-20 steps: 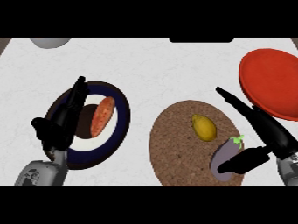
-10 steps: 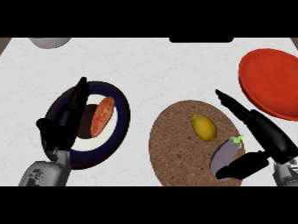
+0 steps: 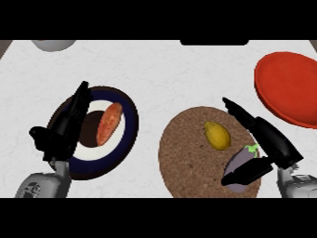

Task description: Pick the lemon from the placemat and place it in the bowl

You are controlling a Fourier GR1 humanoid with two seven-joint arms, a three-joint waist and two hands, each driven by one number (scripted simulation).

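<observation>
A yellow lemon [image 3: 217, 135] lies on the round brown placemat [image 3: 188, 153], right of its middle. The red bowl [image 3: 296, 88] sits at the counter's right edge, beyond the mat. My right hand [image 3: 265, 137] is open just right of the lemon, fingers straight and pointing up-left, thumb stretched down over a purple eggplant [image 3: 241, 162] at the mat's lower right. It does not touch the lemon. My left hand [image 3: 63, 130] is open over the left rim of a dark blue plate [image 3: 123, 135], holding nothing.
A sausage-like reddish item [image 3: 108, 122] lies on the blue plate's white centre. A grey-white dish [image 3: 53, 44] shows at the counter's far left top. The wooden counter edge shows at both upper corners.
My right hand has shifted slightly down and left; the lemon and eggplant have stayed put. The left hand has barely moved.
</observation>
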